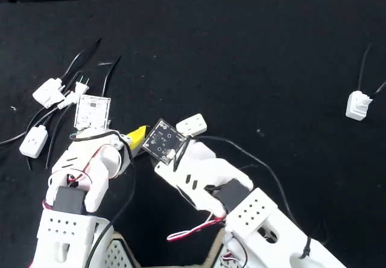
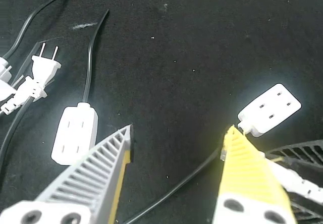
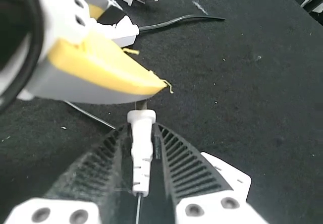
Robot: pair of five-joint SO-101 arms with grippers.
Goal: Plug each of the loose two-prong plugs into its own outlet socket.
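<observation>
My right gripper [image 3: 140, 130] is shut on a white two-prong plug [image 3: 140, 153]. The plug's front end sits right under the yellow finger [image 3: 101, 67] of my left gripper, which hides its prongs. My left gripper [image 2: 180, 133] is open above the black cloth, nothing between its fingers. A white outlet socket [image 2: 270, 109] lies just beyond its yellow finger; in the high view this socket [image 1: 192, 124] is just past the right gripper [image 1: 175, 153]. Another socket [image 2: 74, 134] on a black cable and a loose white plug [image 2: 45, 67] lie to the left.
A cluster of white sockets [image 1: 48, 92] and black cables lies at the table's left, one socket [image 1: 34, 141] beside my left arm. A lone white plug or socket [image 1: 359, 105] with a cable sits far right. The two arms stand close together near the table's front.
</observation>
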